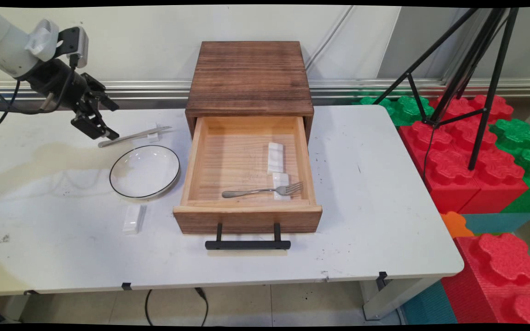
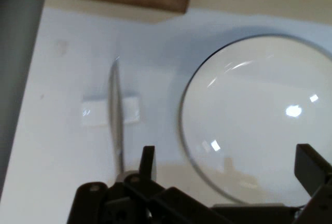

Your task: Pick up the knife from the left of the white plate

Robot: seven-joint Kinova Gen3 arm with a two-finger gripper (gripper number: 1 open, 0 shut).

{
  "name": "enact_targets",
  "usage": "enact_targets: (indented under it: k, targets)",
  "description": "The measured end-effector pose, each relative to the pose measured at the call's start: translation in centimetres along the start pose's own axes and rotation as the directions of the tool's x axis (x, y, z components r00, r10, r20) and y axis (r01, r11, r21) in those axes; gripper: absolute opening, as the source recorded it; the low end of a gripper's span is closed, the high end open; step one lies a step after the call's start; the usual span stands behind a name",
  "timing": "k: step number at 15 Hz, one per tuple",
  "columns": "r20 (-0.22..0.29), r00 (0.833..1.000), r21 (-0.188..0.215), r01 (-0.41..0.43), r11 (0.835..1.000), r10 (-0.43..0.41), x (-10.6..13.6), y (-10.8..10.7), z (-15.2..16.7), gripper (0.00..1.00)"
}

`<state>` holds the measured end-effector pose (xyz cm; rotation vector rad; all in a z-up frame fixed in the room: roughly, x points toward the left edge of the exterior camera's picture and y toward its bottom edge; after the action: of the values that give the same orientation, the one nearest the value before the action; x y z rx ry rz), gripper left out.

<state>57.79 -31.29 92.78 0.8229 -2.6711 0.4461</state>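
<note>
My gripper (image 1: 108, 120) hangs open over the table's back left, with nothing between its fingers. Just to its right, a metal knife (image 1: 131, 137) lies with its blade on a small white rest (image 1: 153, 133). In the hand view the knife (image 2: 115, 110) and its rest (image 2: 132, 111) sit left of my gripper (image 2: 228, 164), and the left fingertip (image 2: 148, 162) is close to the knife's handle end. A white plate with a dark rim (image 1: 144, 171) lies in front of the knife and fills the hand view's right side (image 2: 259, 115).
A wooden box (image 1: 250, 78) stands mid-table with its drawer (image 1: 246, 216) pulled open. Inside, a fork (image 1: 265, 190) lies across one white rest (image 1: 280, 181), with another rest (image 1: 275, 157) behind it. A white rest (image 1: 134, 218) lies near the plate. A black tripod (image 1: 472, 69) and foam blocks (image 1: 467, 161) stand right.
</note>
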Motion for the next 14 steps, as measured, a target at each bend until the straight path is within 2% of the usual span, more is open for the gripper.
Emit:
enact_targets:
  k: [8,14]
  targets:
    - [0.08,0.997,0.035,0.015,0.999,-0.018,-2.8,-4.7,4.2,1.0]
    - [0.115,0.993,0.025,0.01,1.0,-0.013,-3.8,-7.3,8.0,1.0]
